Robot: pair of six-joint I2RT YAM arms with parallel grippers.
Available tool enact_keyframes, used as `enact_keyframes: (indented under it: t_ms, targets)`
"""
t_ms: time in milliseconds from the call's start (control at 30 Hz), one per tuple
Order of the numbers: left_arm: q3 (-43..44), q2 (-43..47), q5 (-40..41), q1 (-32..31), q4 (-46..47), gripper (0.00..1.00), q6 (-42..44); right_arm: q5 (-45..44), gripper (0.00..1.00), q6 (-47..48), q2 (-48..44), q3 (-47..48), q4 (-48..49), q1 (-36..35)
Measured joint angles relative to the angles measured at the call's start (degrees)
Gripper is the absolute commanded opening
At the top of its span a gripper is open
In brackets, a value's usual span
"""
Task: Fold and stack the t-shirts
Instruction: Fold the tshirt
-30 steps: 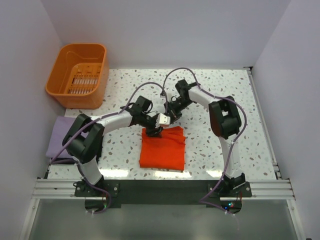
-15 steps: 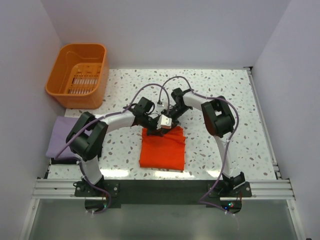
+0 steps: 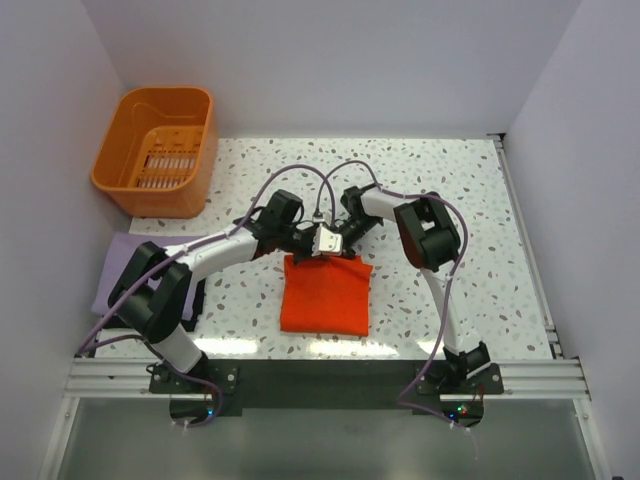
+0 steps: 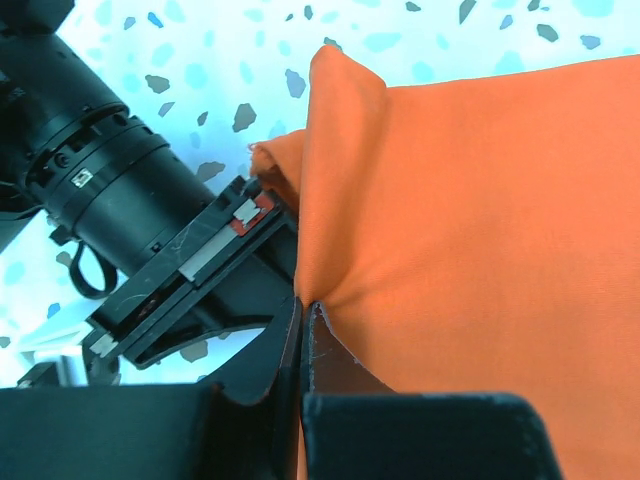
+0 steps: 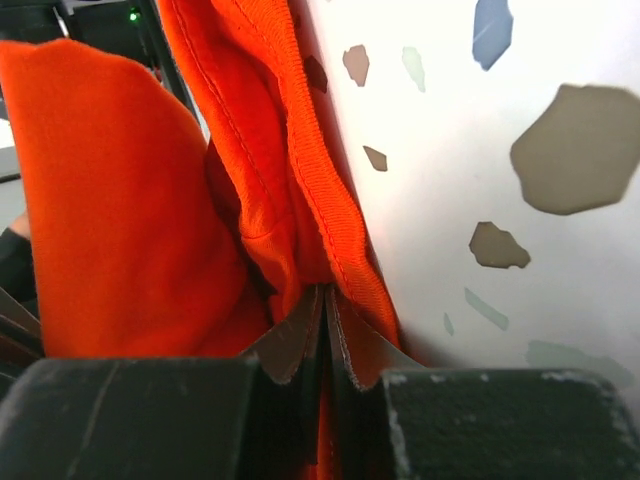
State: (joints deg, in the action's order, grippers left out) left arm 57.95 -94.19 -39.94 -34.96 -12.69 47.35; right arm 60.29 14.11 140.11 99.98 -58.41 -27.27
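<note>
The orange-red t-shirt (image 3: 325,295) lies folded as a rectangle on the table centre. My left gripper (image 3: 306,248) is shut on its far edge, near the middle; the left wrist view shows the jaws pinching the cloth (image 4: 450,230). My right gripper (image 3: 335,243) is shut on the same far edge just right of it, with cloth folds (image 5: 240,190) in its jaws. The two grippers are close together. The lavender t-shirt (image 3: 120,270) lies folded at the left table edge, partly behind the left arm.
An orange slotted plastic basket (image 3: 158,150) stands at the far left corner. The speckled table (image 3: 450,200) has white walls at the back and both sides. Cables loop above both arms.
Both grippers have moved together at the shirt's far edge. The right gripper came down and toward the near side onto the cloth. The shirt's far edge is now flatter and straighter.
</note>
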Motion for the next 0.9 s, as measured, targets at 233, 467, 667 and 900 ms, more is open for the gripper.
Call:
enact_keyframes:
  t_ms: [233, 467, 667, 900]
  targets:
    - [-1.4, 0.3, 2.7, 0.0, 2.7, 0.00, 0.2, 1.2, 0.09, 2.5, 0.9, 0.4, -2.5, 0.0]
    - [-2.6, 0.6, 4.7, 0.5, 6.1, 0.00, 0.3, 1.2, 0.09, 4.3, 1.3, 0.7, -4.4, 0.0]
    - [-4.8, 1.2, 5.9, 0.8, 10.6, 0.00, 0.3, 0.8, 0.09, 5.5, 1.4, 1.3, -5.3, -0.1]
    - [-8.3, 3.7, 6.9, 0.8, 16.2, 0.00, 0.5, 1.0, 0.09, 5.7, 1.9, 1.8, -6.1, 0.0]
